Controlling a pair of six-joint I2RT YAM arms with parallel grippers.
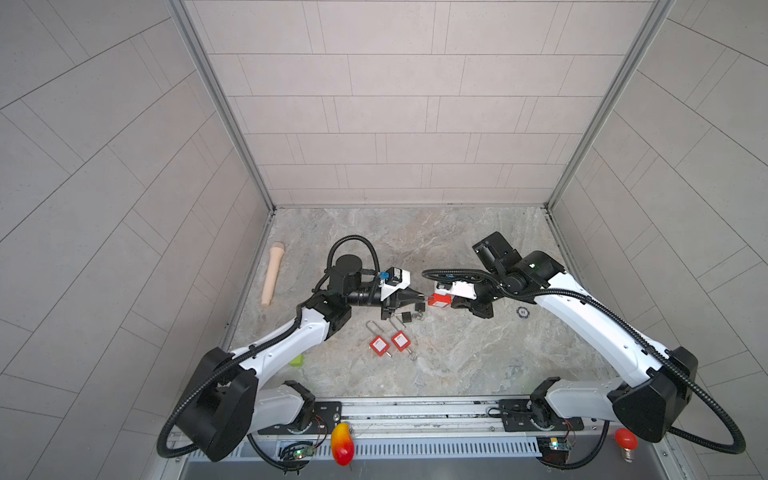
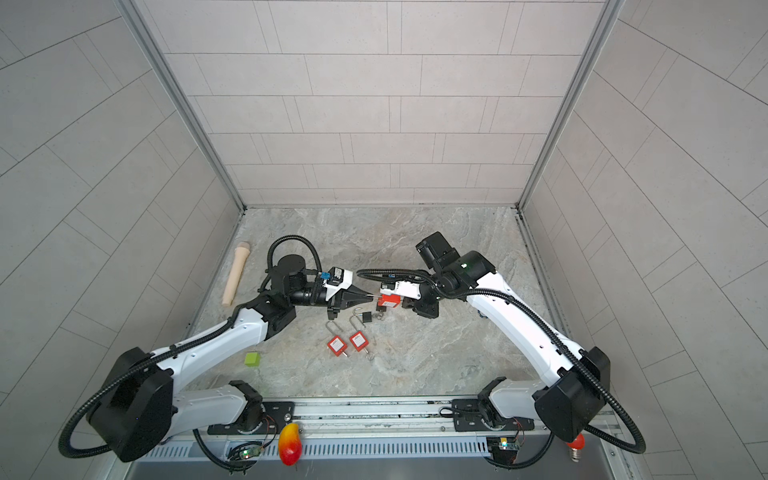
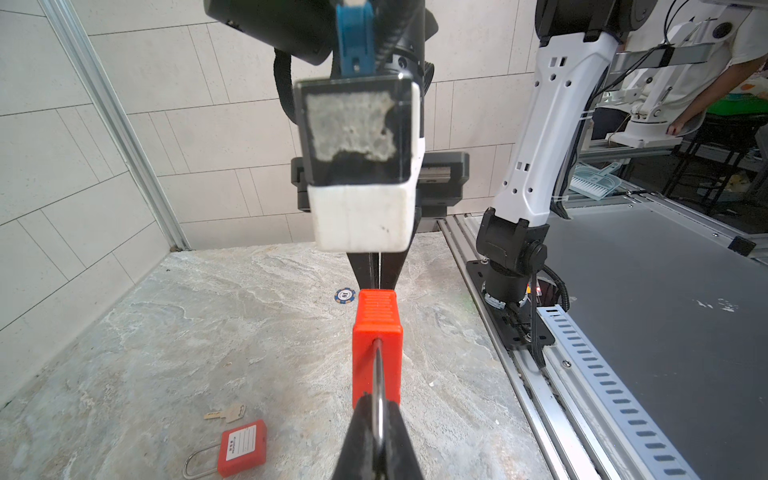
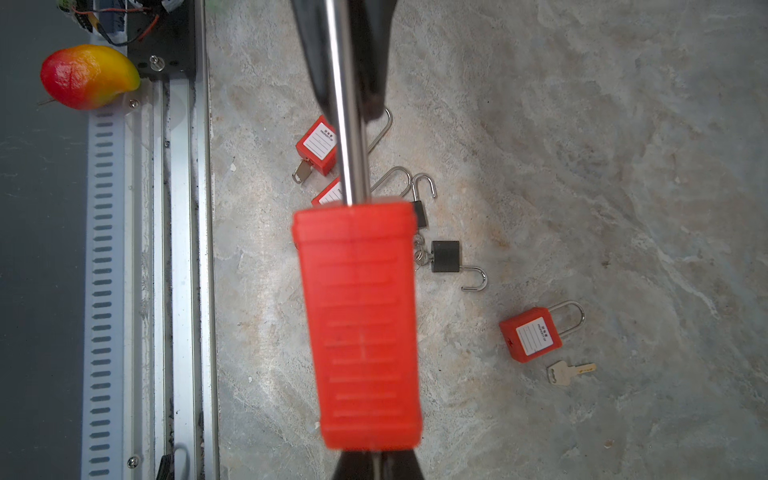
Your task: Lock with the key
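A red padlock [image 1: 439, 300] [image 2: 389, 300] hangs level above the table between my two grippers. My left gripper [image 1: 423, 296] [image 3: 378, 419] is shut on its steel shackle [image 3: 378, 382] [image 4: 347, 104]. At the other end, my right gripper [image 1: 449, 301] [image 4: 376, 455] is shut against the base of the red body [image 4: 361, 324]. A thin pale sliver shows between its fingers [image 3: 368, 268], apparently the key. The padlock body hides the rest of the key.
Two red padlocks [image 1: 378, 345] [image 1: 400, 341] and small black padlocks [image 4: 445, 256] lie below the grippers. Another red padlock [image 4: 532, 334] has a loose key [image 4: 571, 371] beside it. Also present: poker chip [image 1: 522, 311], beige cylinder [image 1: 272, 278], green cube [image 2: 252, 359], mango [image 1: 343, 449].
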